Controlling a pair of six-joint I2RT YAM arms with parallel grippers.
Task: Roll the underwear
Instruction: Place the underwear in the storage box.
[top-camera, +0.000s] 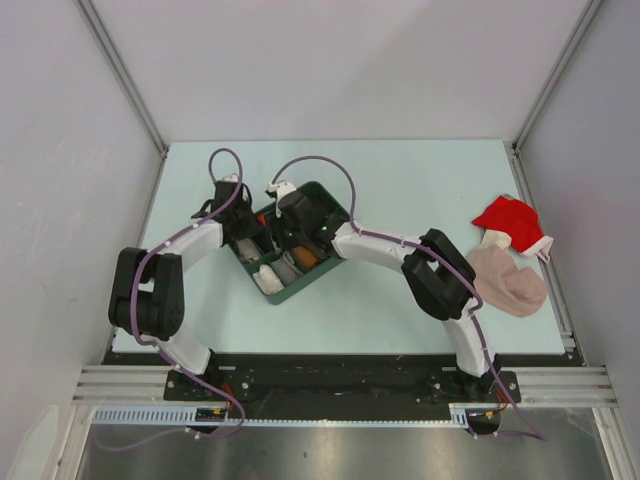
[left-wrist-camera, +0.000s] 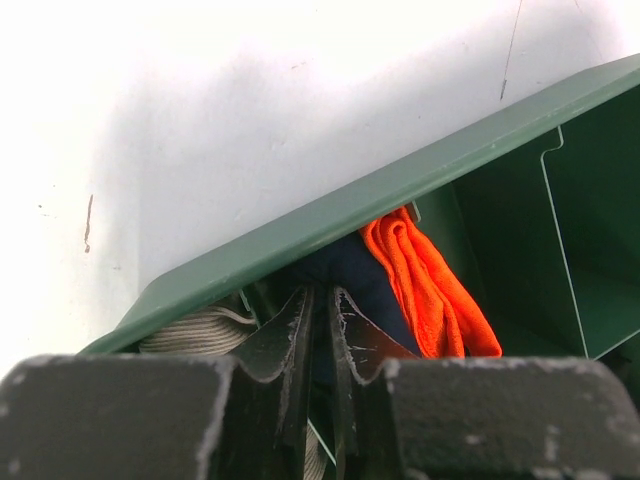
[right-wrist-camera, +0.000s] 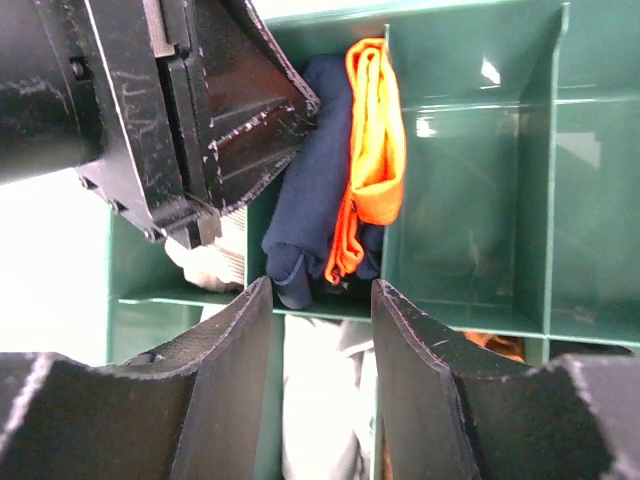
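On the pale surface (top-camera: 420, 200), the rolled underwear (right-wrist-camera: 320, 170) stood in a compartment of the green tray (right-wrist-camera: 470, 200), my left pincer (left-wrist-camera: 320, 300) clenched nearly shut against it and my right pincer (right-wrist-camera: 318, 290) partly open just before it, and I judged that a fold snagged on withdrawal might drag the roll loose.

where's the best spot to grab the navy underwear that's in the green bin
Probably the navy end of the underwear nearest the open right gripper, entering through the open top of the green bin from that gripper's side, jaws across the roll's narrow width. It sits rolled and wedged in one compartment with walls alongside, so that end looks the most exposed.
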